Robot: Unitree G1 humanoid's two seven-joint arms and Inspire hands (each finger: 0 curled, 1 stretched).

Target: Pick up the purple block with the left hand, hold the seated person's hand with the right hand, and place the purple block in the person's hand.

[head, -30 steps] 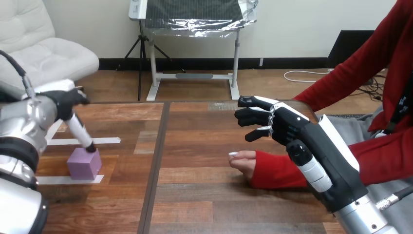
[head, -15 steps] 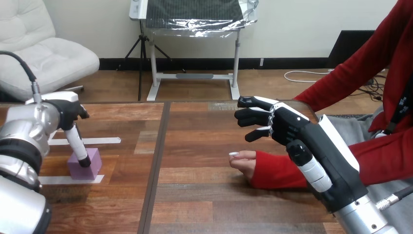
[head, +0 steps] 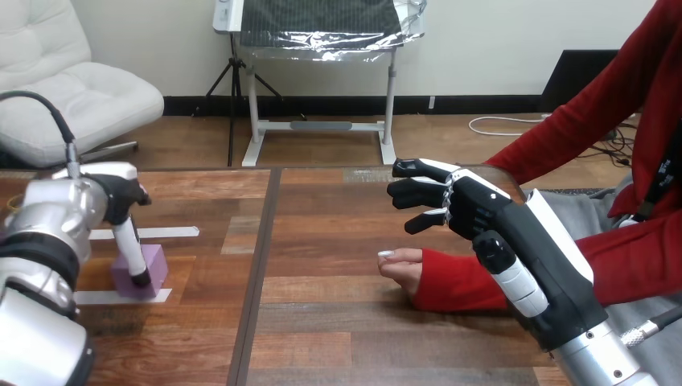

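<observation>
Block [head: 154, 262] on table [head: 322, 322] left, left hand [head: 127, 241] at it; person's hand [head: 402, 269] right, near right hand [head: 470, 211].

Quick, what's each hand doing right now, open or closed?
Left hand: at the purple block; grip cannot be told.
Right hand: open, holding nothing, above the person's hand.

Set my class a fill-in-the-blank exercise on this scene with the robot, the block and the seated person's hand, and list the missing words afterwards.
1. The block at the robot's left hand is coloured ___.
2. The person's hand rests on the ___.
3. The robot's right hand is open, apart from the person's hand, and holds ___.
4. The tape strips near the block are ___.
Missing words: purple; table; nothing; white.
</observation>
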